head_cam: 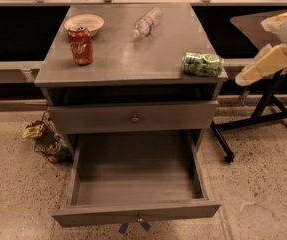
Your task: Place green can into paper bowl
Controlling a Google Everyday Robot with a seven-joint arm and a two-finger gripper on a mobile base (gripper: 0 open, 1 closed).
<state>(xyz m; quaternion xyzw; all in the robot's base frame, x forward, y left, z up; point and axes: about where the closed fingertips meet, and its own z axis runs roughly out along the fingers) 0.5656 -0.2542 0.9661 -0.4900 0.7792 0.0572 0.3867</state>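
The green can (203, 64) lies on its side at the right front corner of the grey cabinet top (133, 54). The paper bowl (84, 23) sits at the back left of the top, with nothing in it that I can see. My gripper is in view. Its cream fingers show at the right edge, to the right of the green can and apart from it, slanting down to the left.
A red cola can (81, 44) stands upright just in front of the bowl. A clear plastic bottle (146, 21) lies at the back middle. The lower drawer (135, 176) is pulled open. A black stand (263, 109) is at the right, and a wire basket with litter (47, 139) is on the floor at the left.
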